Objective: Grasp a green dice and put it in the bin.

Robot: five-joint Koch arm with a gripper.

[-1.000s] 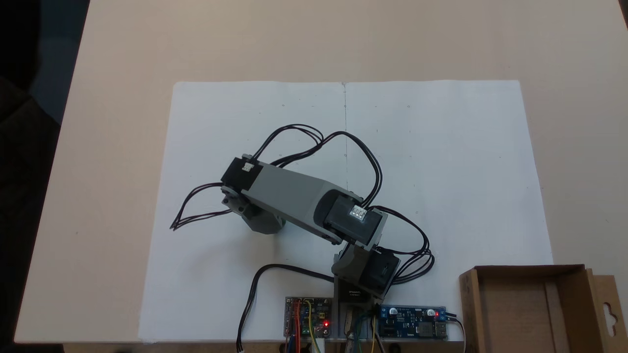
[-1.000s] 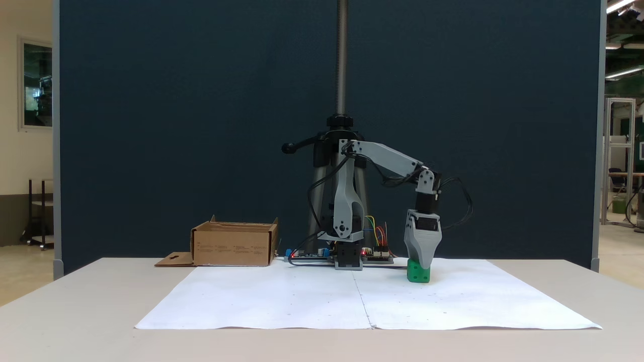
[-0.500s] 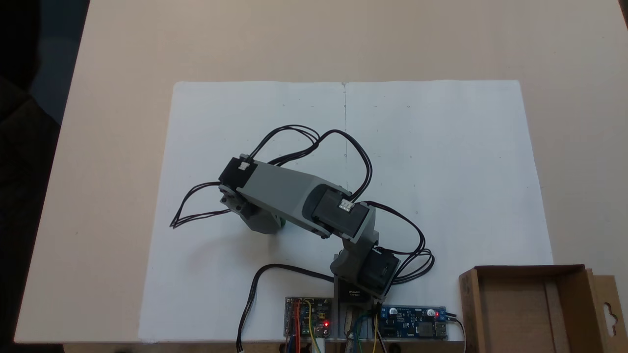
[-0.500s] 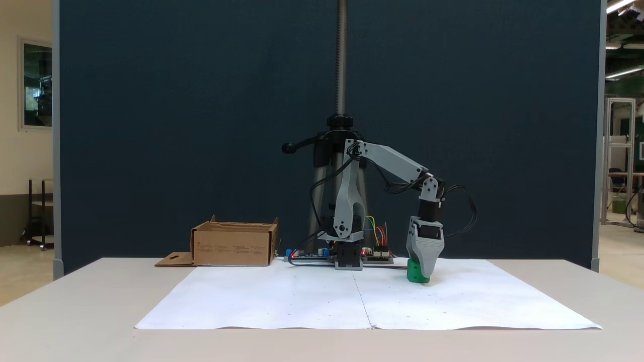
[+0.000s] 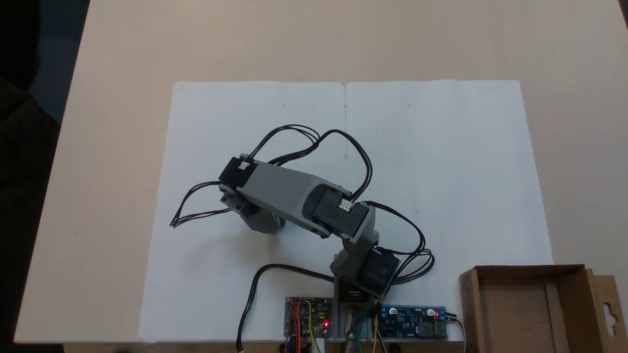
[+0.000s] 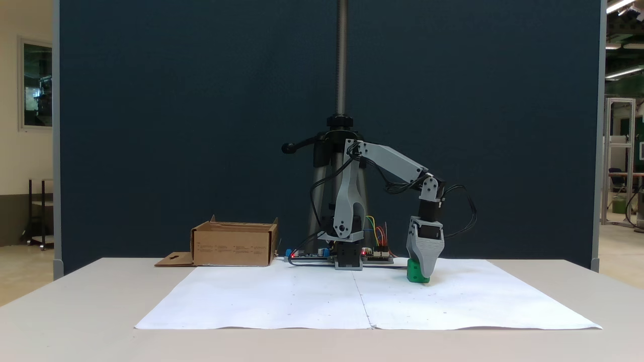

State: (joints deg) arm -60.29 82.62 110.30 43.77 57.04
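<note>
A: In the side-on fixed view, what was hard for you to make out?

B: You had the gripper (image 6: 425,274) pointing straight down in the right-centre of the frame, its grey wedge-shaped shell covering the top and right part of the green dice (image 6: 413,273). One grey face of the claw was turned to that camera, so you could not tell whether the jaws were spread or pinching the cube. The dice sat low on the white paper sheet (image 6: 282,301); it seemed to rest on it, though the tip hid that edge.

A: And from above?

B: The grey forearm and black motor blocks of the arm (image 5: 289,196) covered nearly everything beneath them. You got a thin sliver of green dice (image 5: 281,222) at the left-centre of the frame, beside the grey gripper (image 5: 260,223) body, whose fingertips were hidden.

A: Materials around it?

B: Smooth beige table (image 5: 122,73), two matt paper sheets meeting at a centre seam, glossy black cables looping off the arm. The bin (image 5: 530,309) was plain brown cardboard with low walls and a flap with a hang-hole, cut off by the lower right corner of the frame. In the side-on view the bin (image 6: 234,245) stood left of centre, well apart from the dice, with the arm's base and circuit boards (image 5: 365,321) between them.
</note>
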